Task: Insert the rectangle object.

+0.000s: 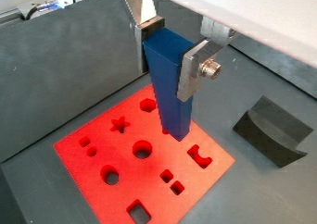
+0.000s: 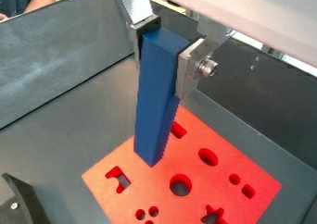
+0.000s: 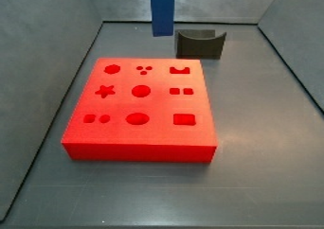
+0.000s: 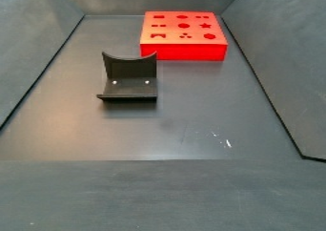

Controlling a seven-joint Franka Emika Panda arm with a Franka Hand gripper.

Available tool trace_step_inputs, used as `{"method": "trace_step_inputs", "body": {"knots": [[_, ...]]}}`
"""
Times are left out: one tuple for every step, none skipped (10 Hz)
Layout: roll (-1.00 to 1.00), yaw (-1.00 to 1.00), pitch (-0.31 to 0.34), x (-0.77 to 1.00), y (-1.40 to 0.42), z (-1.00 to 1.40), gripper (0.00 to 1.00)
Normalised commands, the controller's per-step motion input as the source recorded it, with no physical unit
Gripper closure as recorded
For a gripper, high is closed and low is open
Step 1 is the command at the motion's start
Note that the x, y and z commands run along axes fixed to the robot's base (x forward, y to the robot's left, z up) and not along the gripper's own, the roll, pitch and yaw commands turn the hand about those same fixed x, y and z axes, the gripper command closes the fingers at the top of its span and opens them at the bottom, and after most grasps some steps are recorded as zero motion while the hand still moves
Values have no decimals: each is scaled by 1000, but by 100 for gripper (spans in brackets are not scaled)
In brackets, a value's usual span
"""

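The rectangle object (image 1: 171, 84) is a long, slim blue bar hanging upright. My gripper (image 1: 165, 44) is shut on its upper end, as both wrist views show (image 2: 158, 47). The bar (image 2: 156, 98) hangs above the flat red block (image 1: 143, 158) with shaped holes (image 2: 186, 186), clear of its top. In a side view only the bar's lower part (image 3: 164, 10) shows, high behind the red block (image 3: 142, 110); the gripper is out of that view. In the far side view the red block (image 4: 185, 34) lies at the back, and only the bar's lower tip shows at the top edge; the gripper is out of view.
A small dark grey notched block (image 3: 200, 43) stands behind and to the right of the red block, and it shows in the other views (image 4: 129, 78) (image 1: 272, 129). Grey walls (image 3: 57, 58) enclose the dark floor (image 4: 166, 130).
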Motion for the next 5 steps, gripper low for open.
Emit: {"method": "trace_step_inputs", "body": {"knots": [[0,49,0,0,-257,-191,100],[0,320,0,37,-680,-137,100],[0,297,0,91,-740,-97,100],[9,240,0,120,-789,-74,100],[4,186,0,183,-823,-46,100]]}}
